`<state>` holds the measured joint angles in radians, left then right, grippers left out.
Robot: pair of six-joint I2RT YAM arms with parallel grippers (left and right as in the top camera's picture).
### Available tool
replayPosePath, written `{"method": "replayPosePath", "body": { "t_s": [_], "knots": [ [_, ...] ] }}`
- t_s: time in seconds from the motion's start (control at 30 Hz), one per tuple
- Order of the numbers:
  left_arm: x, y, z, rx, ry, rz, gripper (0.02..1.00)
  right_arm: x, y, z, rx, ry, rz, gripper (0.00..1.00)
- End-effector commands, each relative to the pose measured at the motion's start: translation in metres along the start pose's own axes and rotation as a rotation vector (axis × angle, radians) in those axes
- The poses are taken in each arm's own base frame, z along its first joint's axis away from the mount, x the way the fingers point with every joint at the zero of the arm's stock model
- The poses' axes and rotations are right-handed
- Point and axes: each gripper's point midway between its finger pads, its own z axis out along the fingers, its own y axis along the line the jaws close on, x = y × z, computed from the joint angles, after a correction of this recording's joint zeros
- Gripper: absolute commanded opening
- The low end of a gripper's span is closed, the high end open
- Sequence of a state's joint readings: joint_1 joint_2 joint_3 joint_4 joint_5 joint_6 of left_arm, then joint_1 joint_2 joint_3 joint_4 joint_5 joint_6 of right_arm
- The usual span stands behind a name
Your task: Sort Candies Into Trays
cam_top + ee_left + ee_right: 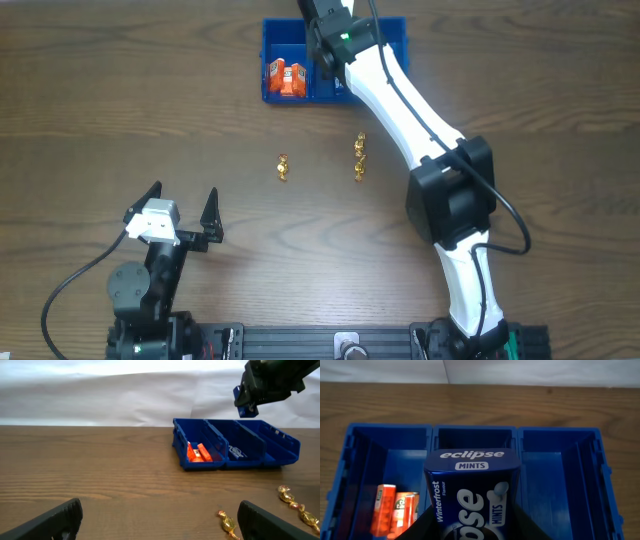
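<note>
A blue mints box [472, 485] is upright in my right gripper [472, 522], which is opening above the middle compartment of the blue three-part tray [560, 432]. In the top view that gripper [325, 58] hangs over the tray [400, 30] at the far edge. Three orange candy packs [285, 78] [395, 510] lie in the tray's left compartment. Several gold-wrapped candies [283, 167] [360, 157] lie on the table between tray and arms. My left gripper [182, 207] stands open at the near left, nothing in it.
In the left wrist view the tray [285, 450] stands ahead to the right, with the orange packs [197, 452] in it and what looks like a blue pack with white print [236, 451] in its middle part. Bare wooden table lies around the candies.
</note>
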<state>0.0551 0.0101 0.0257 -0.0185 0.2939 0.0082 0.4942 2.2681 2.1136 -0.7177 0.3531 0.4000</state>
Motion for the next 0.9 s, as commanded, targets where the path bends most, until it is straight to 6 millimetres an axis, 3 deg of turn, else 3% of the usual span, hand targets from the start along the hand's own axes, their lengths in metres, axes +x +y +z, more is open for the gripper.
{"method": "replayPosePath", "body": {
  "t_s": [0.03, 0.23, 0.47, 0.67, 0.73, 0.9],
  "knots": [
    [0.016, -0.003, 0.001, 0.021, 0.045, 0.004, 0.998, 0.005, -0.005, 0.009, 0.019, 0.014, -0.013, 0.395],
    [0.016, -0.003, 0.001, 0.021, 0.045, 0.004, 0.998, 0.008, -0.005, 0.009, 0.020, 0.026, -0.018, 0.744],
    [0.016, -0.003, 0.001, 0.021, 0.045, 0.004, 0.998, 0.010, -0.009, 0.002, 0.030, 0.054, -0.029, 0.833],
    [0.016, -0.003, 0.001, 0.021, 0.045, 0.004, 0.998, -0.010, -0.009, -0.048, 0.020, 0.057, -0.042, 0.866],
    [0.016, -0.003, 0.001, 0.021, 0.045, 0.004, 0.998, -0.015, -0.006, -0.077, 0.004, 0.054, -0.042, 0.879],
    [0.016, -0.003, 0.001, 0.021, 0.045, 0.004, 0.998, 0.009, 0.015, -0.130, -0.063, 0.134, -0.004, 0.908]
  ]
}}
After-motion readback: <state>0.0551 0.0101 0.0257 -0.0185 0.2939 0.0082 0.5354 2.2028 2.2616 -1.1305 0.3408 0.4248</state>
